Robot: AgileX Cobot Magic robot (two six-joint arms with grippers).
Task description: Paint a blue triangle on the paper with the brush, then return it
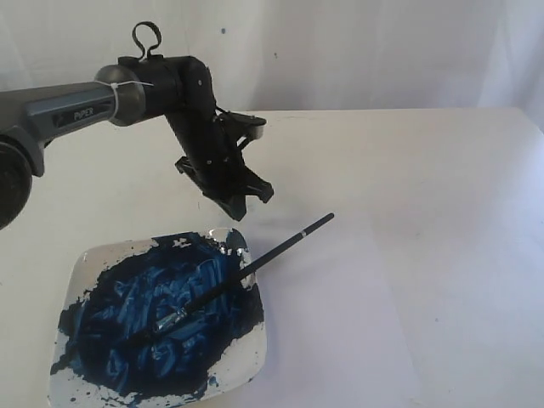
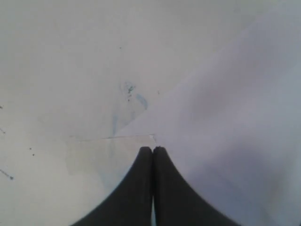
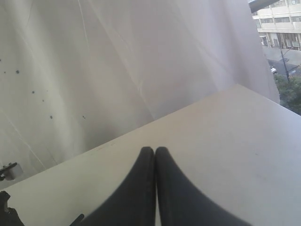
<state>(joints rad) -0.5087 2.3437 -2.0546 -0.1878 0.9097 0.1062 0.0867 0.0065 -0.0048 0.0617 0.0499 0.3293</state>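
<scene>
The brush [image 1: 255, 266] lies untouched with its bristles in the dark blue paint on the white plate [image 1: 83, 262]; its black handle sticks out over the plate's far right rim. My left gripper [image 1: 237, 206] hangs shut and empty just above and behind that rim, a short way from the handle. In the left wrist view the same gripper [image 2: 153, 149] points at a corner of the paper [image 2: 225, 141], which spreads away to one side. My right gripper [image 3: 155, 149] is shut on nothing over bare tabletop, out of the exterior view. No blue triangle shows.
A white cloth backdrop [image 3: 117, 61] hangs behind the table's far edge. Faint blue smudges [image 2: 129, 89] mark the tabletop beyond the paper's corner. Through a gap beside the cloth, a building [image 3: 280, 23] shows.
</scene>
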